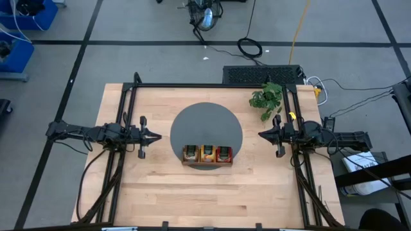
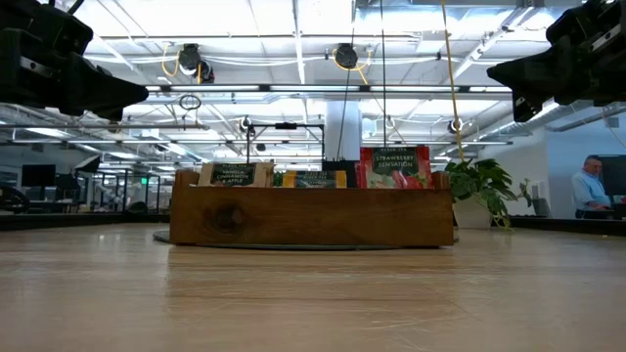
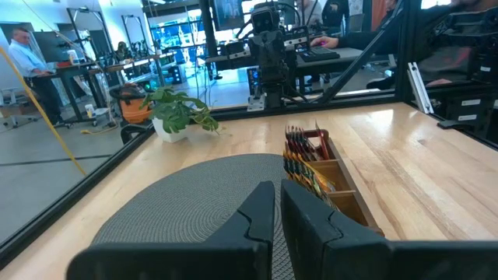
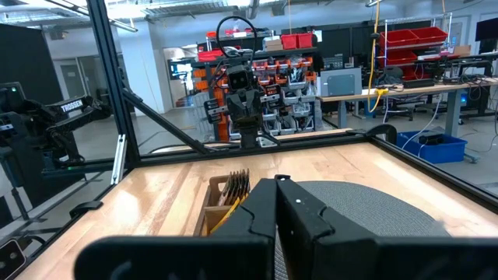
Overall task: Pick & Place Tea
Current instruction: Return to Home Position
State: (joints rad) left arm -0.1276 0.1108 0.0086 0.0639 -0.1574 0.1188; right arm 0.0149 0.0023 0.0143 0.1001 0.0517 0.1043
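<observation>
Evidently the tea [image 1: 207, 153] is sitting sorted in the tray [image 1: 207, 163], just below the centre of the high view, on the lower edge of the round grey mat [image 1: 192, 122]. The sachets are standing on edge in three compartments: dark ones at picture-left, yellow ones in the middle, red ones at picture-right. Standing them upright is keeping the labels readable, and in the low view the red sachets [image 2: 396, 166] are rising above the tray's front wall. As far as I can see, no sachet is lying loose on the table [image 1: 160, 199].

The left gripper [image 1: 157, 136] is hovering at centre-left of the high view, well apart from the tray, its jaws pressed together and holding nothing. The right gripper [image 1: 261, 134] is mirroring it at centre-right, just below the plant [image 1: 266, 97], its jaws likewise pressed together and empty. Both are pointing inward at each other across the mat and are raised off the wood. In my judgement this is the resting pose, keeping them clear of the tray so nothing is getting knocked. The task is looking complete, with only the parking of the arms left.
</observation>
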